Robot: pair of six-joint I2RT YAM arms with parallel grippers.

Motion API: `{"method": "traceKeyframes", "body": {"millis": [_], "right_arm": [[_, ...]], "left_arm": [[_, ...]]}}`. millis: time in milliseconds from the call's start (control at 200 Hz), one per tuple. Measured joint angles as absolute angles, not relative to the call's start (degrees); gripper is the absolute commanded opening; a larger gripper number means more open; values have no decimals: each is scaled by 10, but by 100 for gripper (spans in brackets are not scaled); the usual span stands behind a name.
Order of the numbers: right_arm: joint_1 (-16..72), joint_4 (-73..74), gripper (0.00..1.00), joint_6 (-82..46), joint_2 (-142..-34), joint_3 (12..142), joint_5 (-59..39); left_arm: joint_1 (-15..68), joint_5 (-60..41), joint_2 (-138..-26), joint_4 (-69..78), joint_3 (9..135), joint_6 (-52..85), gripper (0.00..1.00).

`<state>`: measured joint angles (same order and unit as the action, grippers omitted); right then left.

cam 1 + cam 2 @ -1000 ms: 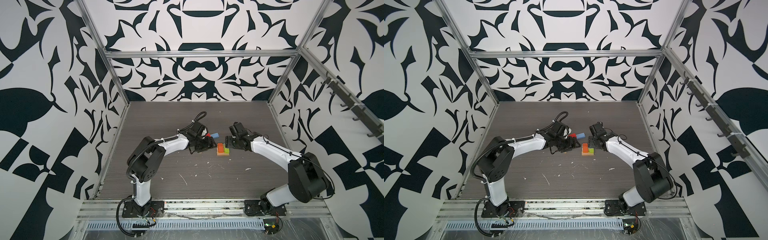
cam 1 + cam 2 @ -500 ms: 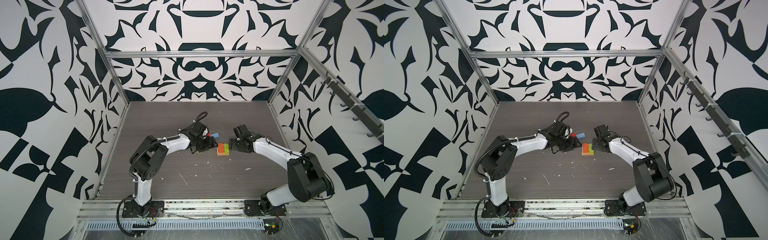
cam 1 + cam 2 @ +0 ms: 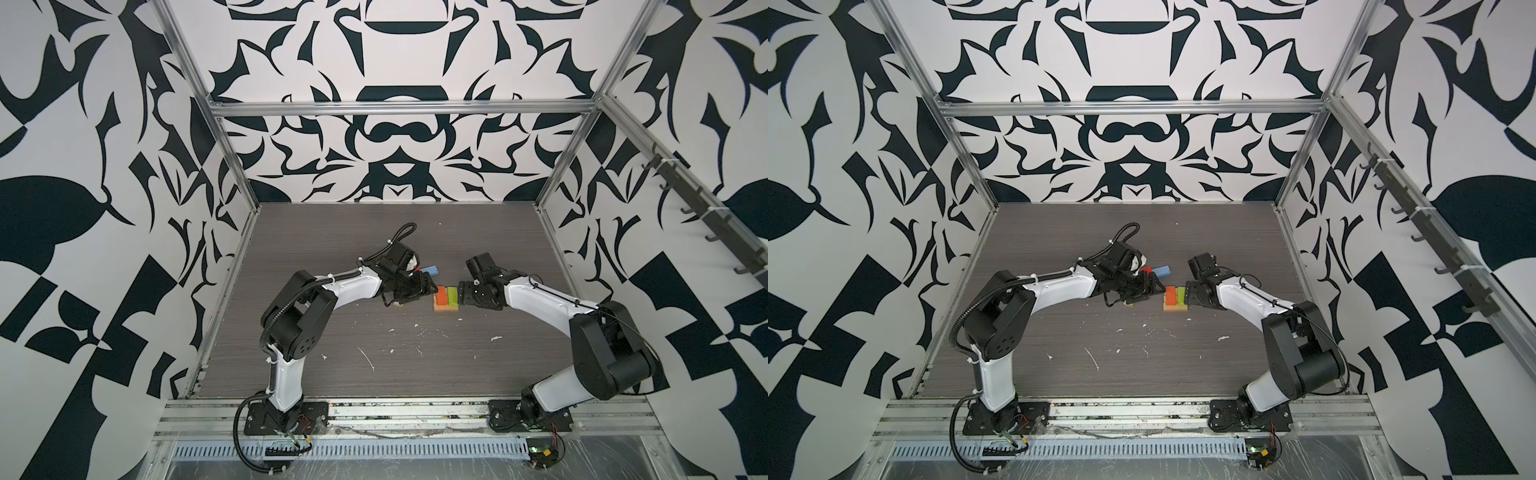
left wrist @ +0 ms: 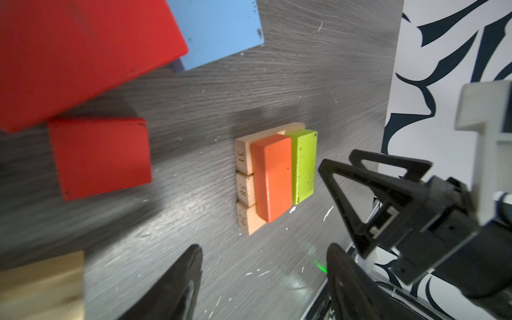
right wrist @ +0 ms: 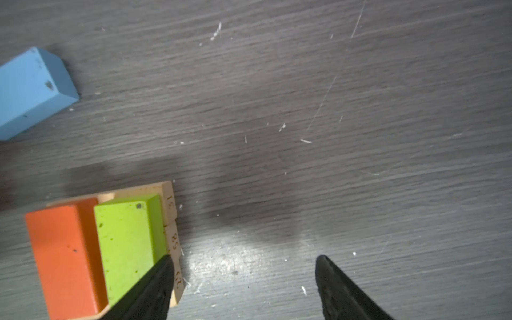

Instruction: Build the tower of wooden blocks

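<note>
Patterned walls (image 3: 395, 137) are seen around dark desk (image 3: 374, 232) | wood block tower (image 3: 446, 297) is found mid-frame in both top views, orange bar (image 4: 273, 180) and lime green bar (image 4: 303, 166) laid side by side on tan base (image 4: 243, 162) | left jaws are held apart, empty | right jaws are held apart, empty | light blue bar (image 3: 432, 272) is seen upper-left of tower

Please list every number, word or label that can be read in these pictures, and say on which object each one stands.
"31": on the end face of the tan base bar nearest the light blue block.
"58": on the end face of the middle tan bar.
On the third tan bar: two digits, the first looks like "2", the second is unclear.
No other text can be read.
</note>
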<state>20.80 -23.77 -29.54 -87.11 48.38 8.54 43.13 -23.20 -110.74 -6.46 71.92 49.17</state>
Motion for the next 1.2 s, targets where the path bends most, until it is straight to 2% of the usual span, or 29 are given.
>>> {"method": "traceKeyframes", "body": {"millis": [1200], "right_arm": [[207, -215, 84, -291, -879, 482, 61]], "left_arm": [[439, -247, -1141, -50, 756, 502, 74]]}}
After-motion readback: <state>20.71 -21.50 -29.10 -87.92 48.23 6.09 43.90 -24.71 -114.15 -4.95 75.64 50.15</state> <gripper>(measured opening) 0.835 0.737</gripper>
